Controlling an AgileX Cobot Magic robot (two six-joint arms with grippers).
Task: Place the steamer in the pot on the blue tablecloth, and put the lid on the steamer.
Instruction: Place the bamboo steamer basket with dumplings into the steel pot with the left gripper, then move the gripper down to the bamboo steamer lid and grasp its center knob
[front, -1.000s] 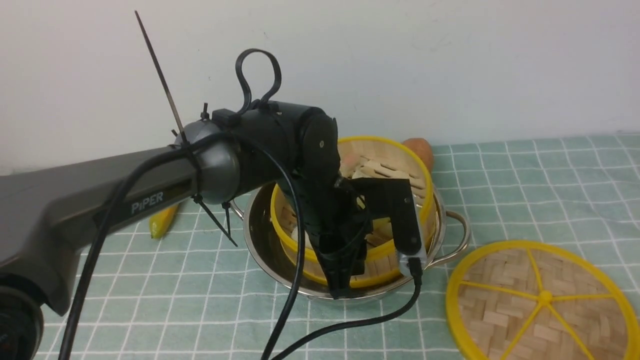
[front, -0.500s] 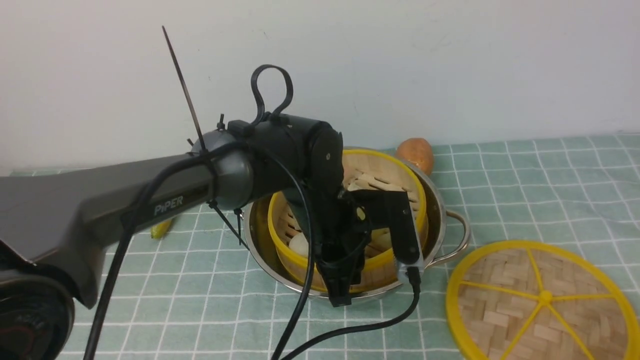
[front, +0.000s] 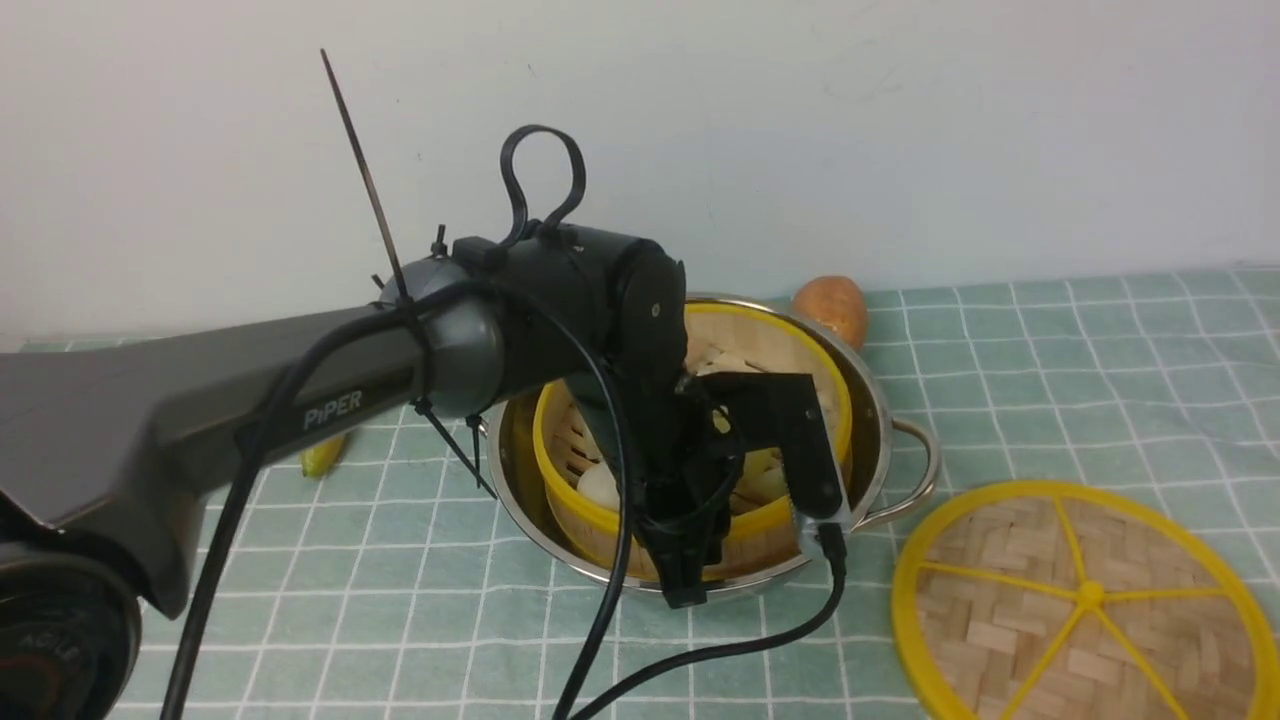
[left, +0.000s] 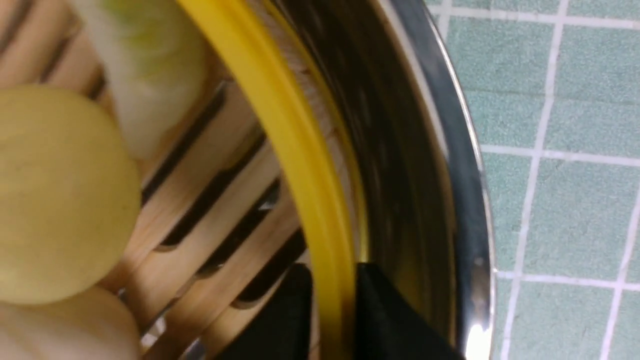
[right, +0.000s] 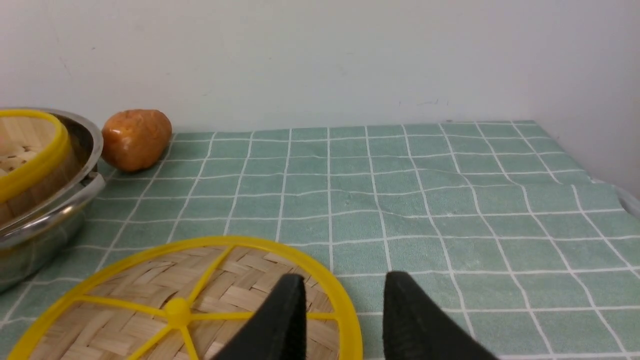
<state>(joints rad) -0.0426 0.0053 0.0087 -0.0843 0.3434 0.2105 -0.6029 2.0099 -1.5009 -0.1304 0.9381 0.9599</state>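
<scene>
Your steamer (front: 775, 345) has dropped from its tilt to sit level inside the pot (front: 880, 420) on the blue tablecloth (front: 1050, 380), with the left gripper (left: 332, 320) straddling its six o'clock rim, pinching or loosening you can't tell, so next comes the lid (front: 1085, 595) at the pot's four o'clock, where the right gripper (right: 345, 310) hangs with its jaws apart.

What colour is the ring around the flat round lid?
Bright yellow. The front view shows the lid best.
</scene>
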